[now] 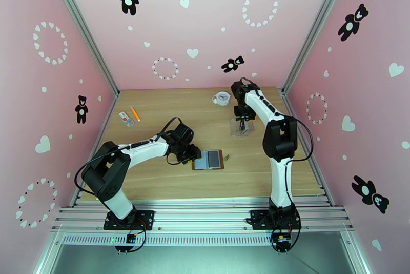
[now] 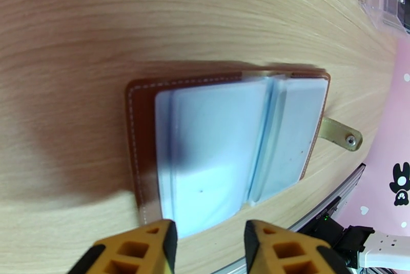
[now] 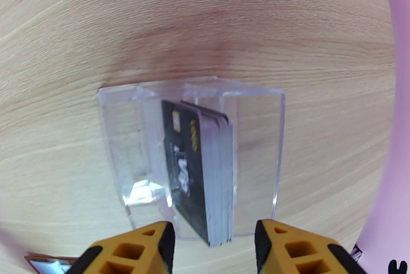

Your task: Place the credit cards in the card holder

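Left end effector [image 2: 210,231]: jaws apart, empty
Card holder [image 2: 141,131]: one, open on bench [image 2: 154,13], just ahead of left fingertips
Right end effector [image 3: 215,231]: jaws apart, empty
Credit cards [image 3: 192,167]: one upright stack, number unclear, in clear stand [image 3: 256,126] just ahead

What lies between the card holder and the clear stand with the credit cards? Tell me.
Bare table wood. The top view shows nothing on the stretch between the card holder and the clear stand.

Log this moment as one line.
left tool open at open card holder | right tool open above credit cards in clear stand
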Controlling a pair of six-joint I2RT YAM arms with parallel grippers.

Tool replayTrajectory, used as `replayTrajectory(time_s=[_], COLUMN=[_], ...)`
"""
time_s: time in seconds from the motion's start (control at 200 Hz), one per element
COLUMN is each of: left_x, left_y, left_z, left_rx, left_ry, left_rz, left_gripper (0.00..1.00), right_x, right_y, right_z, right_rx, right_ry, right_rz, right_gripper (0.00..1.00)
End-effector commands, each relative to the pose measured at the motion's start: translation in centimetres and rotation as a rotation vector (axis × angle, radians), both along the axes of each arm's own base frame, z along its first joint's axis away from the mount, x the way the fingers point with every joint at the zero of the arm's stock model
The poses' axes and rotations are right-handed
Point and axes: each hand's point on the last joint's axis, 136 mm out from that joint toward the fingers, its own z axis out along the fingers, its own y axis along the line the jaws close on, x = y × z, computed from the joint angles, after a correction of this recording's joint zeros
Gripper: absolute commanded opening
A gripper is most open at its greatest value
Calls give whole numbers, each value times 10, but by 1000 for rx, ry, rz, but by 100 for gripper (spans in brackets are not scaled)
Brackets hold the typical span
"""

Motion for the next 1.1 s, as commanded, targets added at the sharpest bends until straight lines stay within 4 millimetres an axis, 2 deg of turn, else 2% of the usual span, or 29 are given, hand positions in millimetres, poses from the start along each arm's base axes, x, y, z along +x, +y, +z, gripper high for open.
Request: replayTrajectory(time_s=[0.0, 0.23, 0.43, 0.58, 0.806, 0.926, 1.036, 1.096], left_x=[5, 6, 5, 4, 4, 3, 1, 0], left_y=[5, 3, 4, 5, 4, 6, 7, 8], left_z=[-11, -14, -19, -21, -21, -23, -25, -26], left_rx=[20, 22, 30, 33, 30, 33, 33, 33], left_ry=[7, 21, 29, 34, 36, 38, 44, 45], left_rz=[12, 3, -3, -5, -11, -17, -19, -19], left_gripper=[40, 40, 40, 40, 40, 40, 40, 40], right_x=[-1, -3, 0, 1, 4, 5, 4, 3], right_y=[-5, -10, -16, -23, -28, -25, -21, -20], right_z=[-5, -22, -27, -24, -6, -2, -3, -2], right_rx=[-29, -36, -39, -58, -72, -51, -27, -20], right_ry=[43, 90, 102, 102, 53, 41, 47, 46], right_rz=[21, 17, 5, -4, -18, -19, -22, -27], right_gripper=[47, 46, 46, 46, 46, 38, 23, 18])
